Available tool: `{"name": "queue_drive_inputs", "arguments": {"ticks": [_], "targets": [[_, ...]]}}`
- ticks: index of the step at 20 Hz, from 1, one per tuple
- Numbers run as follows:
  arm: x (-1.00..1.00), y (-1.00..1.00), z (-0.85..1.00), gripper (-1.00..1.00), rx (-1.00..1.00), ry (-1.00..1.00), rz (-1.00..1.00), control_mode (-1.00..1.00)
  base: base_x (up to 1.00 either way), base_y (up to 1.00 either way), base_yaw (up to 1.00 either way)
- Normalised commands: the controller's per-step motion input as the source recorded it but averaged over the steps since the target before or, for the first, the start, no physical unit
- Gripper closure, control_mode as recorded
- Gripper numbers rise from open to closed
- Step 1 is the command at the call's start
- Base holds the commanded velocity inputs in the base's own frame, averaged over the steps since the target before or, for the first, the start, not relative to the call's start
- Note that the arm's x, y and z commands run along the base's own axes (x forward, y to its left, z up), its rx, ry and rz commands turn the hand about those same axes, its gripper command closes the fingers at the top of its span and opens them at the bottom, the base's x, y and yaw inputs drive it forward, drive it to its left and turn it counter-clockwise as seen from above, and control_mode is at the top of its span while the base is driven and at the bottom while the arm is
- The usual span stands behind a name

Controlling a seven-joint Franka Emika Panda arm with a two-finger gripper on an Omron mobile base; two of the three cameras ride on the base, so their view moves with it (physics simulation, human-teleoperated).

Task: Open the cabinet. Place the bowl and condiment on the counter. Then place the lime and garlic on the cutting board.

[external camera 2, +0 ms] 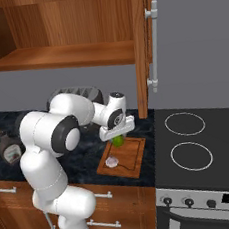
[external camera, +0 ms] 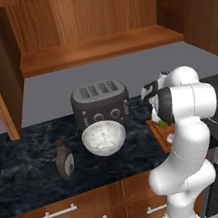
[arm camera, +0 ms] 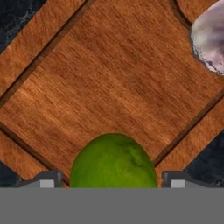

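From the left base view, the bowl (external camera: 104, 138) and condiment (external camera: 64, 160) stood on the tabletop (external camera: 29, 160) before the toaster (external camera: 100, 103). From the right base view, the gripper (external camera 2: 117, 138) hung over the cutting board (external camera 2: 133, 156), lime (external camera 2: 118, 140) between its jaws, garlic (external camera 2: 112, 161) nearby. The hand view showed the jaws spread wide either side of the lime (arm camera: 113, 161), apparently released.

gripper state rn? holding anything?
Gripper: open, fingertips standing clear on either side of the lime, just above the cutting board. Whether the lime already rests on the board cannot be told.
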Motion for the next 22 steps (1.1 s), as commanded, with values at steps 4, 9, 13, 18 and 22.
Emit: {"name": "queue_drive_inputs", "arguments": {"ticks": [4,9,13,18,22], "targets": [[-0.09,0.00,0.18,-1.00,0.00,0.00,-0.05,-1.00,0.00,0.00,0.00],[-0.14,0.00,0.26,-1.00,0.00,0.00,-0.04,-1.00,0.00,0.00,0.00],[-0.24,0.05,0.26,-1.00,0.00,0.00,-0.03,-1.00,0.00,0.00,0.00],[-0.27,0.20,0.19,-1.00,0.00,0.00,-0.04,-1.00,0.00,0.00,0.00],[-0.24,0.31,0.16,-1.00,0.00,0.00,-0.05,-1.00,0.00,0.00,0.00]]}}
